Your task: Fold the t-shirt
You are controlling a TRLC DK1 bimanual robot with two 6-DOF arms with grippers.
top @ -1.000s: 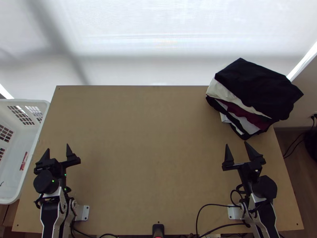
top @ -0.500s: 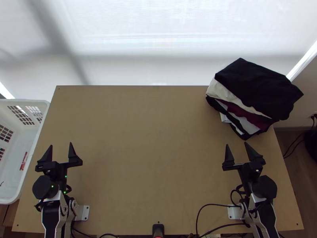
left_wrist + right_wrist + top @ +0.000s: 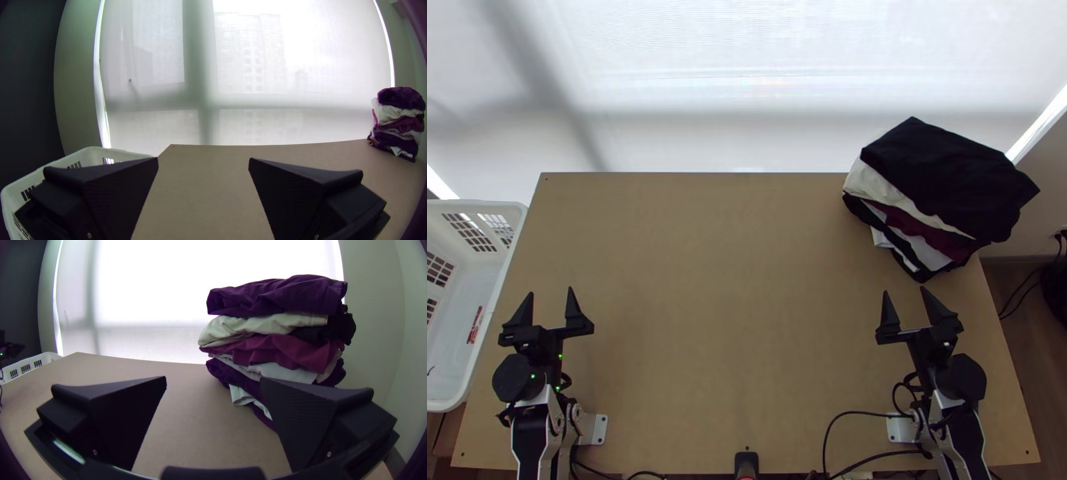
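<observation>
A stack of folded garments [image 3: 947, 180] lies at the table's far right corner, a black one on top of white, dark red and more black ones. My left gripper [image 3: 552, 291] is over the table's left side near its base, fingers apart and holding nothing. In the left wrist view the left gripper [image 3: 203, 162] stands open, the stack [image 3: 398, 122] far off. On the near right, my right gripper [image 3: 904, 293] is likewise open and empty, just short of the stack. The right wrist view has the right gripper [image 3: 213, 380] open, with the stack [image 3: 275, 342] beyond its fingers.
A white plastic basket [image 3: 521, 240] stands against the table's left edge with a small red item inside. Black cables [image 3: 843, 413] run along the near edge between the arms' bases. Bare wood [image 3: 739, 296] spans the middle of the table.
Compared with one second ago, the left gripper has shifted slightly to the right in the top view. The right gripper and the stack have not visibly moved.
</observation>
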